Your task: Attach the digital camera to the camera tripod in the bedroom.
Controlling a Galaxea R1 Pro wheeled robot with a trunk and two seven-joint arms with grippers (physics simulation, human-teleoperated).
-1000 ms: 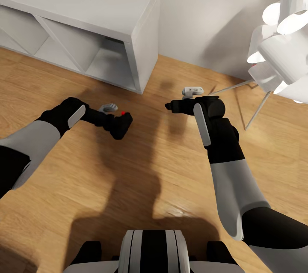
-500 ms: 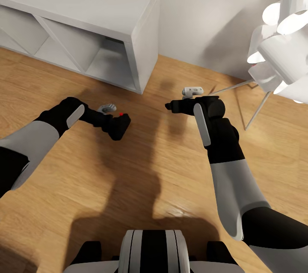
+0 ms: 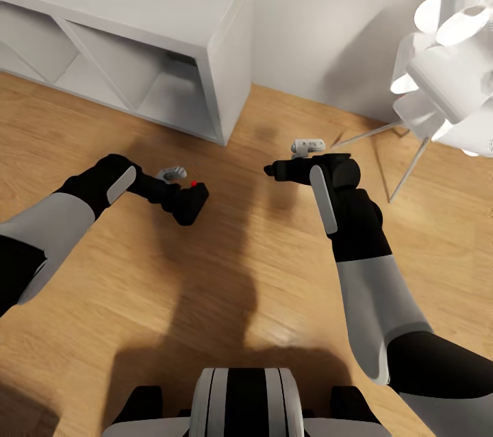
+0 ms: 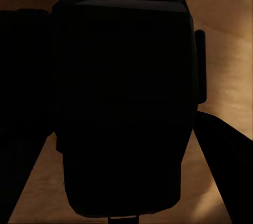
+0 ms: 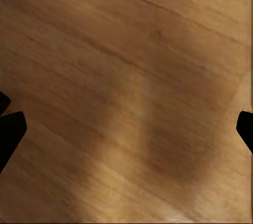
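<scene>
My left gripper (image 3: 183, 205) is shut on the digital camera (image 3: 194, 196), a small black box with a red button on top, held low over the light wood plank floor (image 3: 226, 266). In the left wrist view the camera's dark body (image 4: 124, 103) sits close in front of the lens. My right gripper (image 3: 271, 170) hovers over the floor, open with nothing between its fingers; its two fingertips (image 5: 9, 129) stand far apart at the edges of the right wrist view. The camera tripod is out of view.
White cube shelves (image 3: 171, 19) stand against the pale wall at the upper left. A white floor lamp (image 3: 445, 74) with thin metal legs (image 3: 404, 173) stands at the right. Open floor lies between and in front of my arms.
The whole head view has shifted a little, with shelves and lamp sliding up and left in the picture. The left gripper with the camera has edged slightly left. The right arm holds still.
</scene>
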